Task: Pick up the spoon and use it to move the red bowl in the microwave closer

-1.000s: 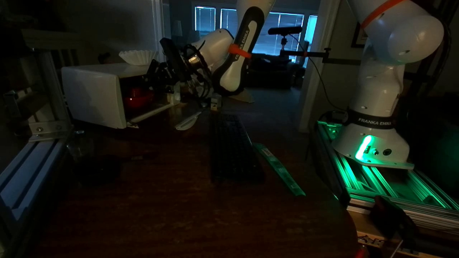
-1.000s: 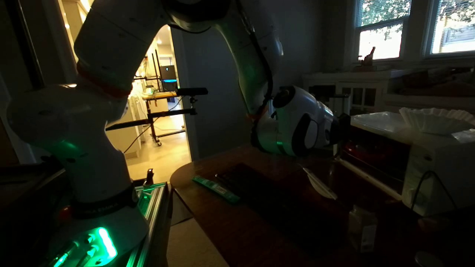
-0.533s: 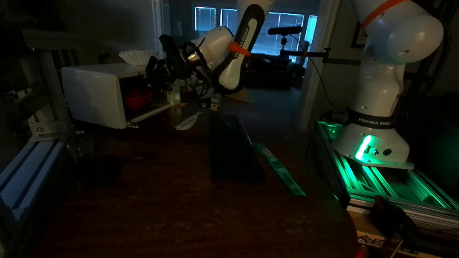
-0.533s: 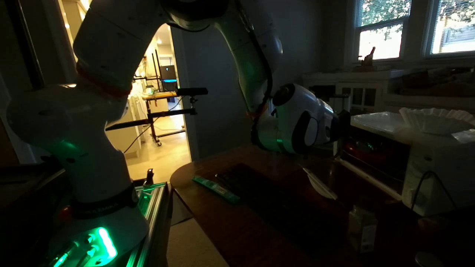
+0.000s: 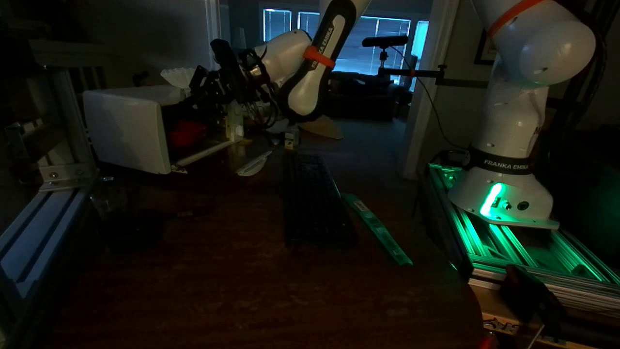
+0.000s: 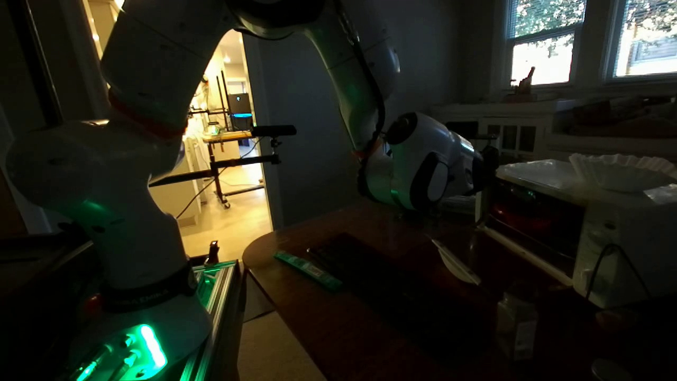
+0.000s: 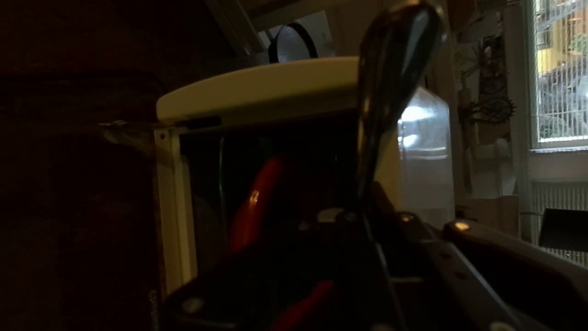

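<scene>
The red bowl sits inside the microwave, behind its open front; in the wrist view a stretch of its glossy rim curves through the dark cavity, and the rest is hidden by the gripper. From the shine it is probably stiff and smooth, and likely light enough to slide rather than need lifting. Whether it holds anything is too dark to tell. The best purchase would likely be low on the inner face of the near wall, drawn outward gently; a pull high on the rim could tip it.

The spoon shows in the wrist view as a dark, shiny piece, its broad rounded end uppermost there and its thin part running down into the grip. The gripper is narrow, pinched on that thin part. The spoon should prove rigid but slick, and a sideways load could twist it. Its far end is lost from sight, so contact with the bowl cannot be judged.

In both exterior views the gripper is a dark shape near the upper edge of the microwave's opening. A pale fluted dish rests on the microwave's top. Farther out, the desk carries a slender white piece, a keyboard and a green strip.
</scene>
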`<state>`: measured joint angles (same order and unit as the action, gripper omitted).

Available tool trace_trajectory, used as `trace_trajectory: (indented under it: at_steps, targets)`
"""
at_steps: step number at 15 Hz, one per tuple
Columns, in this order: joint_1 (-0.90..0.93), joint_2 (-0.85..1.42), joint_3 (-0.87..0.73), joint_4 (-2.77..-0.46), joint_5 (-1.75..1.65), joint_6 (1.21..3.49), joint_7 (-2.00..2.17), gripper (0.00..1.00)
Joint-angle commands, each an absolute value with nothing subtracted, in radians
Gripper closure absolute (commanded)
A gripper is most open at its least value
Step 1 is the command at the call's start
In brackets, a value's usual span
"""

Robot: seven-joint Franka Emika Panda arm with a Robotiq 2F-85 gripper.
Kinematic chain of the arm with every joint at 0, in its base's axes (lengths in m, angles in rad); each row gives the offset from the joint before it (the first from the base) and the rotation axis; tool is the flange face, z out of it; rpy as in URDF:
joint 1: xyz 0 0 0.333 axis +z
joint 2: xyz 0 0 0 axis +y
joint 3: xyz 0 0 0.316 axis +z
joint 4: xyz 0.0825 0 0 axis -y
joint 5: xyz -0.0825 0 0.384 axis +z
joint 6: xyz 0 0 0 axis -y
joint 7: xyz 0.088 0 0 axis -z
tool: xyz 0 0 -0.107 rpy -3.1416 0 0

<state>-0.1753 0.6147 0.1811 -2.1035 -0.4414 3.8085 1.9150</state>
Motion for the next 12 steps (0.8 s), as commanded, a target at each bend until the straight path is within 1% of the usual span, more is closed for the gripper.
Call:
trace_trajectory:
  at_steps: [1, 12]
  targets:
    - [-0.191, 0.572, 0.209, -2.157, -0.392, 3.811, 1.829, 0.98]
    - [-0.173, 0.497, 0.201, -2.268, -0.286, 3.736, 1.601, 0.98]
